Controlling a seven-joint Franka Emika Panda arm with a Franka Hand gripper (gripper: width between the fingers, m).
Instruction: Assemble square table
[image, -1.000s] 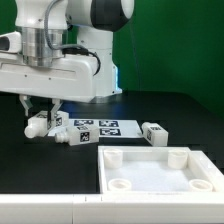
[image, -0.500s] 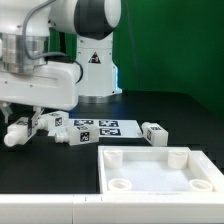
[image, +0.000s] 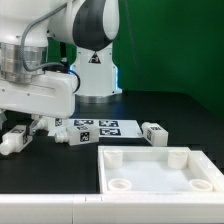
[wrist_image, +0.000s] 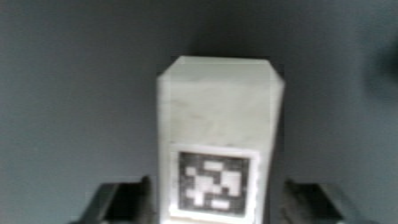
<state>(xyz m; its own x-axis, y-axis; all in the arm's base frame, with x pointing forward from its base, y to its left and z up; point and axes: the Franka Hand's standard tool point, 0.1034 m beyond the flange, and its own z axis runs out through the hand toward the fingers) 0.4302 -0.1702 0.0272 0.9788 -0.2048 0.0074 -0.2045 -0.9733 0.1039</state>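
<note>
The white square tabletop panel (image: 160, 168) lies at the front of the exterior view's right, rim up, with round corner sockets. My gripper (image: 17, 133) is low at the exterior view's far left, opening around a stubby white leg (image: 9, 144) that it sets down on the table. In the wrist view this leg (wrist_image: 219, 110) fills the middle with its tag toward the camera, and the gripper (wrist_image: 214, 205) has a dark finger on each side of it. Two legs (image: 62, 131) lie beside the gripper. A third leg (image: 155, 133) lies behind the panel.
The marker board (image: 102, 127) lies flat between the legs. The arm's base (image: 95, 75) stands behind it. A long white bar (image: 40, 210) runs along the front edge. The table surface is black.
The gripper has moved toward the exterior view's left and down, carrying the leg away from the other two legs.
</note>
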